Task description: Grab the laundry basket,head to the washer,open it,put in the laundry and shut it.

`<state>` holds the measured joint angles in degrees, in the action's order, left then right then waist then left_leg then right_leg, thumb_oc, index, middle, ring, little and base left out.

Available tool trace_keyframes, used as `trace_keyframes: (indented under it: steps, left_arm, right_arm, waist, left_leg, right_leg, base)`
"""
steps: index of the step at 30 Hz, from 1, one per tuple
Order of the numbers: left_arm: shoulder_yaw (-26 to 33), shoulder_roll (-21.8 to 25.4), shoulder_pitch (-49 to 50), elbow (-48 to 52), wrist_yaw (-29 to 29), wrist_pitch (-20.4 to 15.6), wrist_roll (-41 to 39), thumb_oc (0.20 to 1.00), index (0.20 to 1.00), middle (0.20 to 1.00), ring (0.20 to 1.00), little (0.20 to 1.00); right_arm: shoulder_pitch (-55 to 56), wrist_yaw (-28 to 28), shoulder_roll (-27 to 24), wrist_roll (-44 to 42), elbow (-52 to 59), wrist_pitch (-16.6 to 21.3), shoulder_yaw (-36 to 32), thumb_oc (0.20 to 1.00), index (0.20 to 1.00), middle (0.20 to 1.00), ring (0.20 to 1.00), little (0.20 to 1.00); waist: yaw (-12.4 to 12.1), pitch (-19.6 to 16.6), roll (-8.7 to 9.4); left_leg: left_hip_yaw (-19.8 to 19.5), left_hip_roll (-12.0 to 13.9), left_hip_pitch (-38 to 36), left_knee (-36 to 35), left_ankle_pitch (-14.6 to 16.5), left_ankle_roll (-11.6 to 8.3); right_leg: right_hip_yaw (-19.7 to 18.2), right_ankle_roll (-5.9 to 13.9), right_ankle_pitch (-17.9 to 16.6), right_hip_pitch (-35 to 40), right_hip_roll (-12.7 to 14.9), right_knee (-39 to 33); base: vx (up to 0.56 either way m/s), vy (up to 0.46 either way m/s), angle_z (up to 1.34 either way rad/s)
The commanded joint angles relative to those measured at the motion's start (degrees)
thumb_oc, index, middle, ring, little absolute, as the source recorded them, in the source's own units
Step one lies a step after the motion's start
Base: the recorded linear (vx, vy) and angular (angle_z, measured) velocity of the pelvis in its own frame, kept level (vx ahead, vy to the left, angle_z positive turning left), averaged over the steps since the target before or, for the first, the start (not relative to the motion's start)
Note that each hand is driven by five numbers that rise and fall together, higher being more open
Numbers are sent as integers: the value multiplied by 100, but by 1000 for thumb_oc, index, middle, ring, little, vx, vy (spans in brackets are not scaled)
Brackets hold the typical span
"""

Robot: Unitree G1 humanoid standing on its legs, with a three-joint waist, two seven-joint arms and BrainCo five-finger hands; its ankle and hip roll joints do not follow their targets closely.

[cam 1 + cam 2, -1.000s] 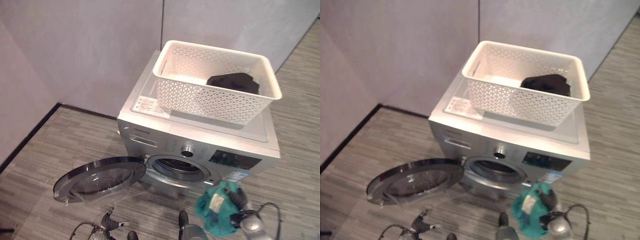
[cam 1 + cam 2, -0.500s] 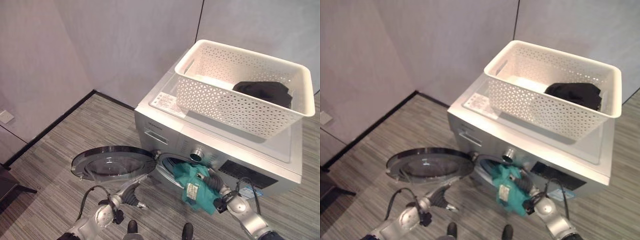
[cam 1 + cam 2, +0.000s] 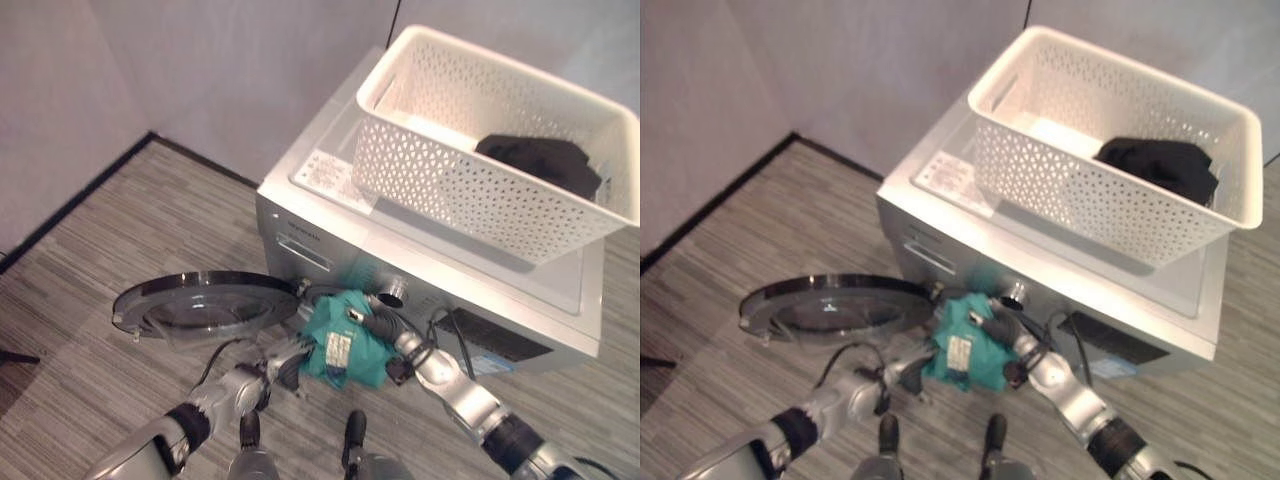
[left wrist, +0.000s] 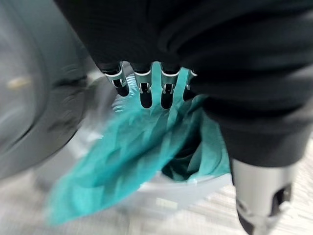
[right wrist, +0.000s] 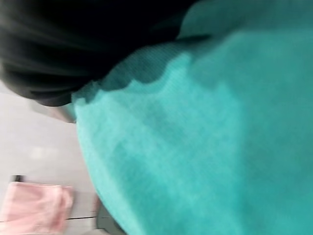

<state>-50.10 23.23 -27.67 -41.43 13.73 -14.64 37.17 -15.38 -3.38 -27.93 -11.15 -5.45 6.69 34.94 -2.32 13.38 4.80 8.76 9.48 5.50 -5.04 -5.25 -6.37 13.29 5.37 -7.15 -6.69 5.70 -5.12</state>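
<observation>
Bunching teal garment (image 3: 345, 348) at washer (image 3: 440, 290) mouth, right hand (image 3: 385, 325) fingers grasping it, left hand (image 3: 290, 362) fingers released

Laundry corner: front-load washer (image 3: 420, 290), grey plank floor (image 3: 90, 270), plain partition walls (image 3: 200, 70).

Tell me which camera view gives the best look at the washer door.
The left eye view: the whole open washer door shows, swung out flat beside the drum opening. The right eye view shows nearly the same. The left wrist view catches a blurred grey edge; the right wrist view shows teal garment.
</observation>
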Motion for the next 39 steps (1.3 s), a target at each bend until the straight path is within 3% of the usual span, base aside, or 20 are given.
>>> trace_keyframes:
  steps: [1, 6, 14, 27, 30, 32, 33, 39]
  left_arm:
    - [179, -176, -170, -264, 462, 97, 246, 1000, 1000, 1000, 1000, 1000]
    - [725, -566, -18, 19, 857, 166, -581, 1000, 1000, 1000, 1000, 1000]
    - [581, -880, -7, 439, 931, 91, -1160, 1000, 1000, 1000, 1000, 1000]
    - [619, -1692, 63, 370, 598, -34, -3796, 1000, 1000, 1000, 1000, 1000]
    - [597, -1754, -26, 274, 650, -53, -3908, 1000, 1000, 1000, 1000, 1000]
    - [575, -1755, -52, 246, 632, -64, -3873, 620, 620, 620, 620, 620]
    - [585, -1760, -63, 160, 664, -66, -3879, 200, 200, 200, 200, 200]
    - [701, -1772, -97, -24, 859, -110, -3907, 200, 200, 200, 200, 200]
  right_arm:
    - [-435, -192, -32, -311, 637, 574, -440, 200, 200, 200, 200, 200]
    - [-274, -362, 41, -277, 956, 526, -565, 200, 200, 200, 200, 200]
    - [-123, -480, 105, -338, 1037, 473, -526, 200, 200, 200, 200, 200]
    - [-147, -714, 204, -540, 808, 273, -340, 200, 200, 200, 200, 200]
    - [-225, -753, 202, -614, 764, 309, -302, 200, 200, 200, 200, 200]
    - [-232, -750, 193, -659, 774, 326, -290, 200, 200, 200, 200, 200]
    - [-224, -742, 178, -672, 805, 335, -261, 200, 200, 200, 200, 200]
    - [-206, -766, 128, -708, 768, 358, -174, 200, 200, 200, 200, 200]
  waist:
    - [9, 79, 209]
    - [34, 155, 204]
    - [92, 154, 176]
    - [218, 173, 207]
    - [253, 184, 219]
    - [264, 186, 231]
    - [281, 181, 256]
    - [307, 190, 288]
  left_leg:
    - [-17, 10, 347, 4, -7, 28]
    - [32, 39, 523, 4, -50, 10]
    - [23, 5, 587, 4, -33, 15]
    - [107, -7, 687, 4, -67, 34]
    - [130, -3, 688, 4, -65, 34]
    - [146, -1, 688, 4, -61, 34]
    - [177, 8, 687, 4, -58, 30]
    - [217, 19, 694, 4, -66, 20]
  right_leg:
    - [73, 350, 824, 505, 228, 392]
    - [114, 336, 731, 393, 247, 287]
    - [133, 322, 674, 377, 272, 191]
    - [133, 304, 543, 284, 276, 95]
    - [124, 304, 518, 265, 278, 84]
    - [111, 304, 511, 259, 276, 78]
    - [85, 310, 496, 250, 274, 67]
    - [47, 315, 465, 209, 271, 62]
  base:
    - [-36, -13, -1]
    - [-13, -2, -2]
    - [0, 0, 0]
    - [-2, 0, 0]
    - [0, 0, 0]
    - [0, 0, 0]
    - [0, 0, 0]
    - [-1, 1, -1]
